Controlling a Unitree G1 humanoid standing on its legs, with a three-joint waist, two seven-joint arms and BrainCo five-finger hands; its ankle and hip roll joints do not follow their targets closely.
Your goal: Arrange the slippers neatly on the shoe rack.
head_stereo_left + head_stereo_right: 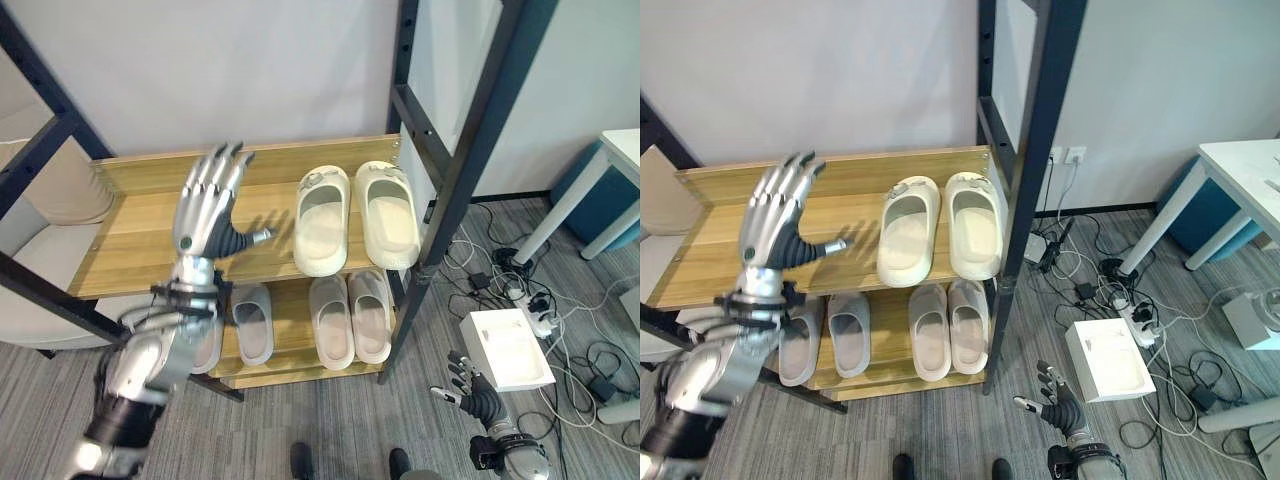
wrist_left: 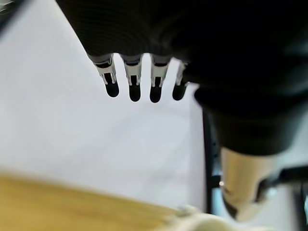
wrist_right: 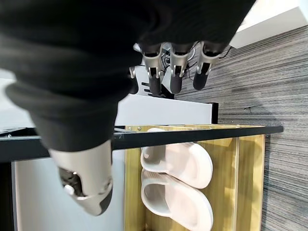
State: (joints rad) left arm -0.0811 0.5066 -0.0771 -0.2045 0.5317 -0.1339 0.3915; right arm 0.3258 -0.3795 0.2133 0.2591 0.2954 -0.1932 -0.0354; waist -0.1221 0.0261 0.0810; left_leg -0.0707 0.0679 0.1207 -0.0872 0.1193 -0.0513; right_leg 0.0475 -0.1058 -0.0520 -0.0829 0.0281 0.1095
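A pair of cream slippers [image 1: 355, 215] lies side by side on the right part of the wooden top shelf [image 1: 140, 235], toes away from me. On the lower shelf [image 1: 290, 350] stand two more pale pairs, one at the right [image 1: 350, 318] and one at the left [image 1: 252, 322]. My left hand [image 1: 207, 215] is raised above the top shelf, left of the cream pair, fingers straight and spread, holding nothing. My right hand [image 1: 468, 388] hangs low over the carpet at the rack's right, fingers relaxed and empty. The lower-shelf slippers [image 3: 178, 185] also show in the right wrist view.
Black metal uprights [image 1: 470, 160] frame the rack. A white box [image 1: 507, 348], a power strip and tangled cables [image 1: 520, 290] lie on the grey carpet to the right. A white table leg [image 1: 565, 205] stands further right. A pale cushioned seat [image 1: 40, 260] sits left of the rack.
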